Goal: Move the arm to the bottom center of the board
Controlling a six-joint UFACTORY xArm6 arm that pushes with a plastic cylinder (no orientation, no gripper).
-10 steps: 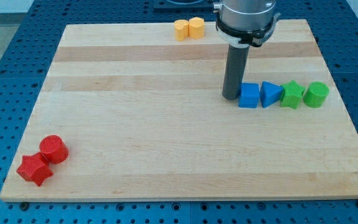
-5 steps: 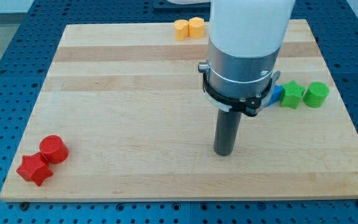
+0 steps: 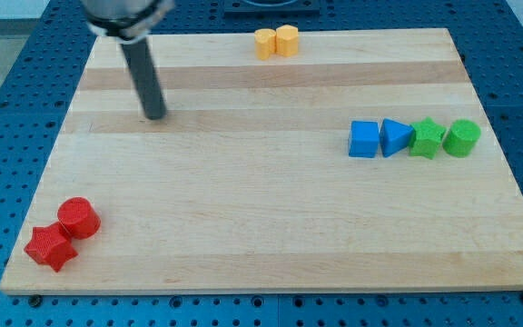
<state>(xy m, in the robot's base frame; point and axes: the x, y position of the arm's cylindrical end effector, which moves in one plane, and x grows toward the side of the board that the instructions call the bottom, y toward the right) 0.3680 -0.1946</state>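
No writing or labels readable; no containers on the board (image 3: 271, 209). I carry no claw, only a rod, holding nothing. My tip (image 3: 155, 116) rests in the upper left of the frame, rod leaning slightly toward the view's top left, well apart from every block. Top centre: two yellow blocks (image 3: 276, 42), touching. Right of centre, in a row: blue cube (image 3: 364, 140), blue triangle (image 3: 394, 137), green star (image 3: 427, 138), green cylinder (image 3: 462, 137). Lower left: red cylinder (image 3: 79, 217) touching red star (image 3: 49, 247).
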